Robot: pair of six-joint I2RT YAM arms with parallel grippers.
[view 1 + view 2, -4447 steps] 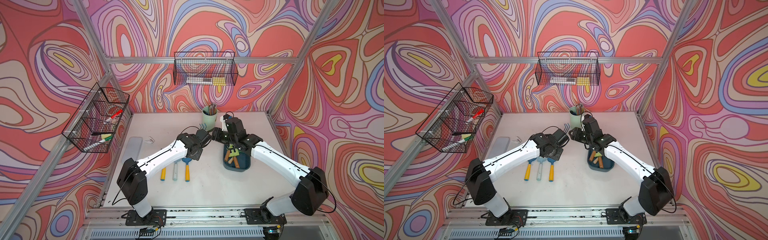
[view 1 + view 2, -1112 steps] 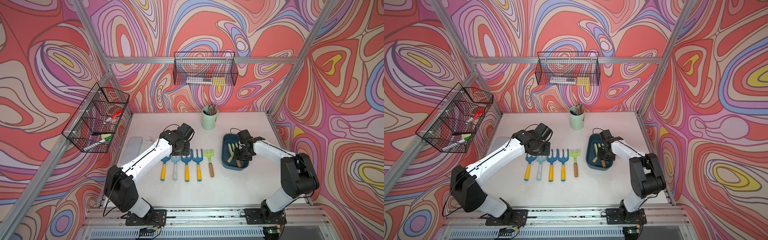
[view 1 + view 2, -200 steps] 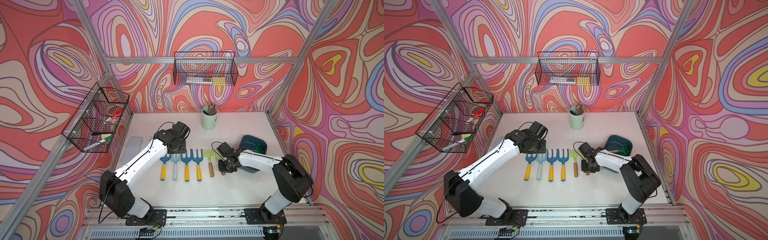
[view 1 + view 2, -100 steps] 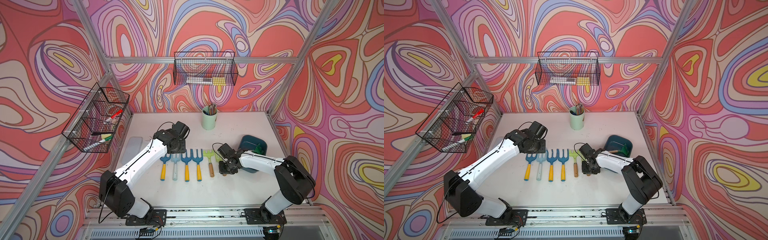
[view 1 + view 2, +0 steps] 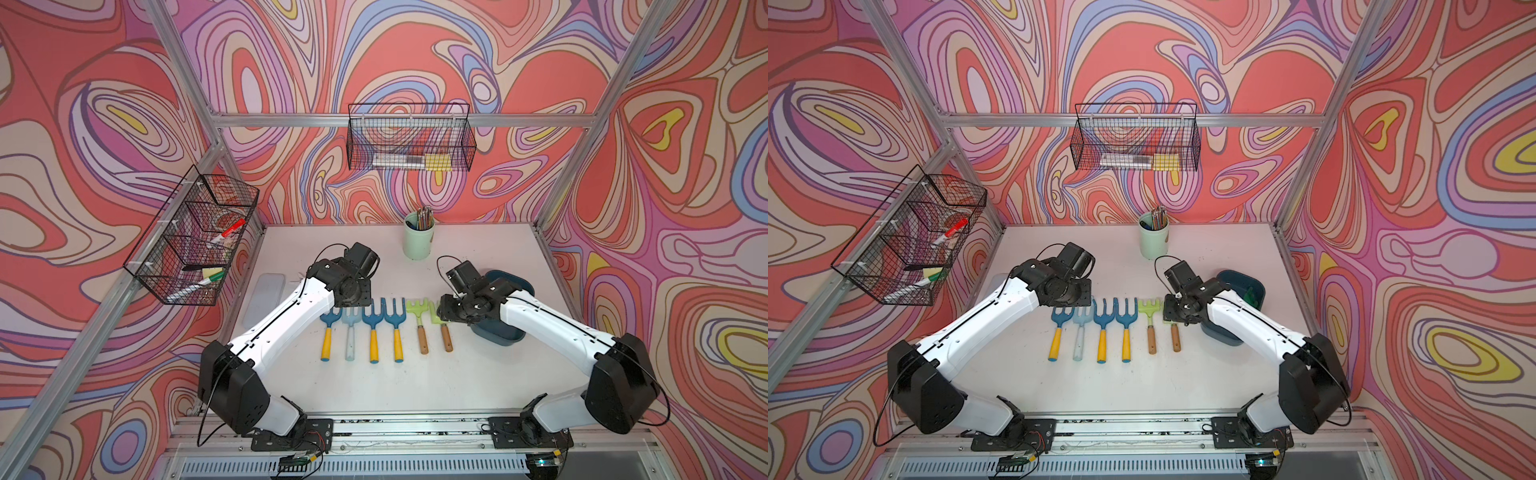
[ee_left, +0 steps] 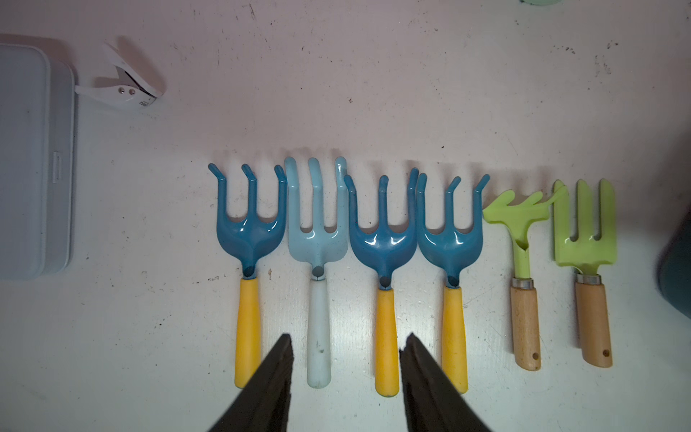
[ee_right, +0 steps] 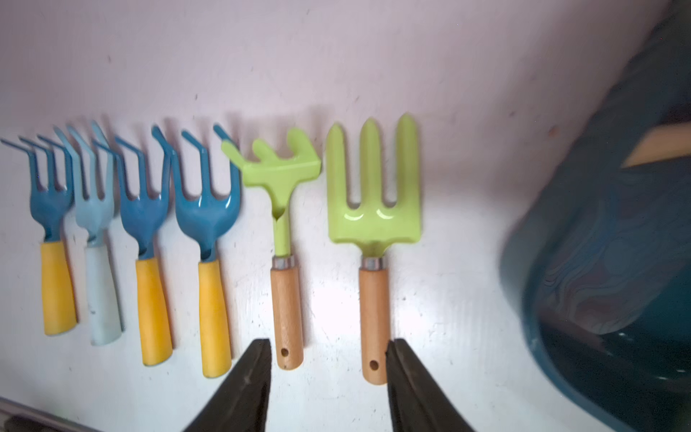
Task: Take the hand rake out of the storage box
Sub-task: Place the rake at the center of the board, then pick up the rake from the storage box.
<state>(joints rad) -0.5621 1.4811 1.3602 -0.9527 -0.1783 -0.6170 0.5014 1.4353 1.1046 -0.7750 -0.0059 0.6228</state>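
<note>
At the far left of the table lies the flat pale grey lid. Only the left wrist view shows the small white hole punch beside it, because the left arm covers that place in both top views.

The left gripper hangs above the handles of the row, about half open and holding nothing. The row starts with a blue cultivator, a pale blue hand fork and two more blue cultivators. Next come the green hand rake and the green hand fork, both with wooden handles.

So the rake is already out and lies flat on the table, fifth in the row. If the task means the fork instead, it is out as well, just beside the storage box.

The right gripper is well above the two wooden handles. Its jaws stand well apart and grip nothing, and the fork's handle lies on the table well below them. I judge the step to be the end of a set-down. The gripper has already lifted clear, so that no jaw drags this handle.

The right arm partly hides the box at the right end. A top view shows something green inside it, and the blurred right wrist view shows a wood-coloured piece there. What it is, I cannot tell.
</note>
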